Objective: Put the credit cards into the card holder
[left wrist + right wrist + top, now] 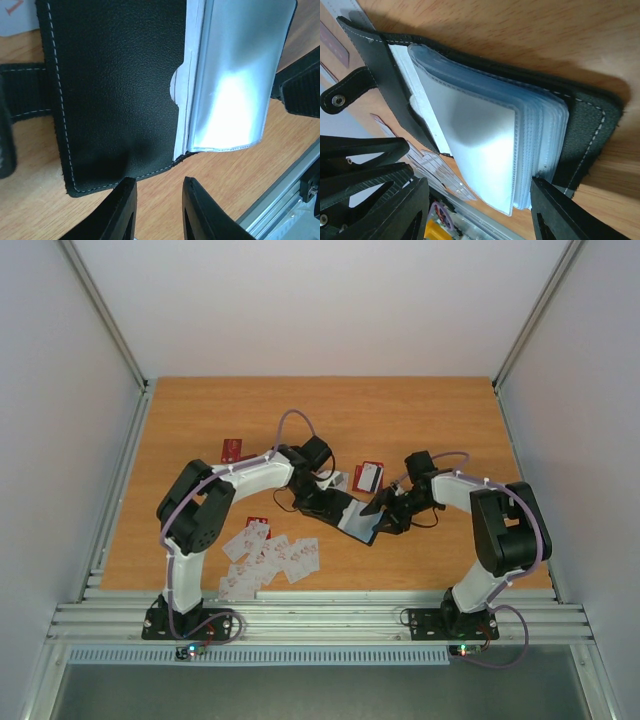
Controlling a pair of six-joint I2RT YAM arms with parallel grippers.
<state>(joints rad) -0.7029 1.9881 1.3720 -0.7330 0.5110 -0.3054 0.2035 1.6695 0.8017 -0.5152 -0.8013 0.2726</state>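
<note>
Where the card holder (355,515) lies: open on the desk (300,410), between my arms.
Left end effector (156,181): jaws apart, empty, at its leather edge.
Right end effector (480,182): jaws apart, straddling the sleeves (480,135).
Handling: light and floppy, I judge; sleeves slick, so pin the cover.

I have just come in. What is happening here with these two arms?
Two arms are working on the open card holder in the middle of the table. The left arm has its jaws open at the holder's edge. The right arm has its jaws open astride the clear sleeves. Neither holds a card. Most credit cards lie heaped near the left arm's base.
</note>
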